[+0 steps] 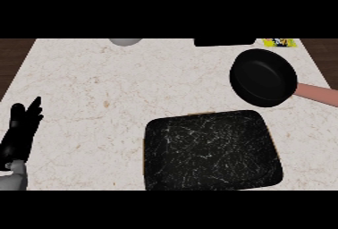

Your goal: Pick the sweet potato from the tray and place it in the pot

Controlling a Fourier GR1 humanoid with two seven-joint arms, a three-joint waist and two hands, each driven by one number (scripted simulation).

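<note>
One hand in view: left hand (19,134) at the bench's (99,89) left edge, fingers straight and up, holding nothing, resting. Right hand not seen. Black tray (213,152) lies well right of it; no sweet potato visible on it, so its position and long axis cannot be told. Black pot (263,77), pink handle, sits just beyond the tray's far right corner.
</note>
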